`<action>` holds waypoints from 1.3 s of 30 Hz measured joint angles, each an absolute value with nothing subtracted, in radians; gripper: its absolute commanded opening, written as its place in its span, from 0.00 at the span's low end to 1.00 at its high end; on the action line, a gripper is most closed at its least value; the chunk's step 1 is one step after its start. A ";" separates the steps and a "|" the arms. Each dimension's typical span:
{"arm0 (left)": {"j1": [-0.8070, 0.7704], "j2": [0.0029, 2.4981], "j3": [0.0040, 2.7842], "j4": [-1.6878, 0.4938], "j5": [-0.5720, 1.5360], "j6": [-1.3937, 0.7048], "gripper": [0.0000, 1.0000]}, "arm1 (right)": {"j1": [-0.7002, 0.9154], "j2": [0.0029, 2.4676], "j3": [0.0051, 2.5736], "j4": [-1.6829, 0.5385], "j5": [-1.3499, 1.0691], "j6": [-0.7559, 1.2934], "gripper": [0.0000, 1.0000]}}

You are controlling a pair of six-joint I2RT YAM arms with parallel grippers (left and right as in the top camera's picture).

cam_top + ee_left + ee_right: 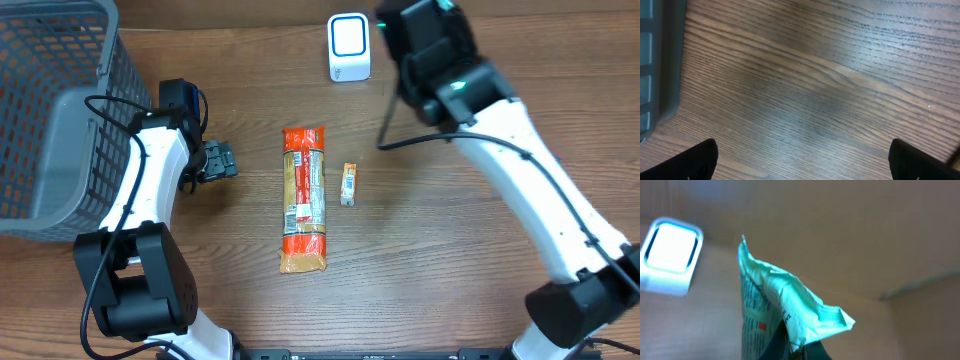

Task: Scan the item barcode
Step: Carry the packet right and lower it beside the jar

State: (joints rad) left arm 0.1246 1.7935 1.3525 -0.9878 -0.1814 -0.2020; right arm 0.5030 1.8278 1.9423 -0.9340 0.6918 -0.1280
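Left arm: your white tubular left arm [150, 175] has black joint housings at each end, and a thin black cable [132, 190] lies along it.
Right arm: your white right arm [530, 175] has a black wrist block with a small green light [459, 86] and a thin black lead [384, 130].
Left fingertips: your matte black left fingertips [697, 160] are rounded.

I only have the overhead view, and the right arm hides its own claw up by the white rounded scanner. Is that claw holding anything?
Observer: Yes. The right wrist camera shows the right claw shut on a pale green crinkled plastic packet.
Operator: Where is the scanner from there?
Observer: The white rounded scanner with the lit window shows up and to the left of the packet, with a gap between them in that picture.
Operator: And the left claw?
Observer: The left claw is open, with only bare wooden table between its fingertips.
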 measured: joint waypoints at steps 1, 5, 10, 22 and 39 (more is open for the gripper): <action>0.125 1.794 1.353 -0.987 -0.181 -0.202 1.00 | 0.482 1.824 1.943 -1.009 0.646 -0.093 0.03; 0.125 1.794 1.353 -0.988 -0.181 -0.202 1.00 | 0.374 1.824 1.918 -1.253 0.415 0.005 0.04; 0.125 1.794 1.353 -0.988 -0.181 -0.202 1.00 | 0.249 1.824 1.784 -1.339 0.212 0.053 0.04; 0.125 1.794 1.353 -0.987 -0.181 -0.202 1.00 | 0.159 1.824 1.399 -1.059 0.131 0.075 0.04; 0.125 1.794 1.353 -0.988 -0.181 -0.202 1.00 | 0.159 1.824 1.259 -0.840 0.175 0.076 0.71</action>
State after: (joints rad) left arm 0.1246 1.7935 1.3525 -0.9882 -0.1810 -0.2020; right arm 0.1589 1.8244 1.2587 -0.8398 0.1753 0.0757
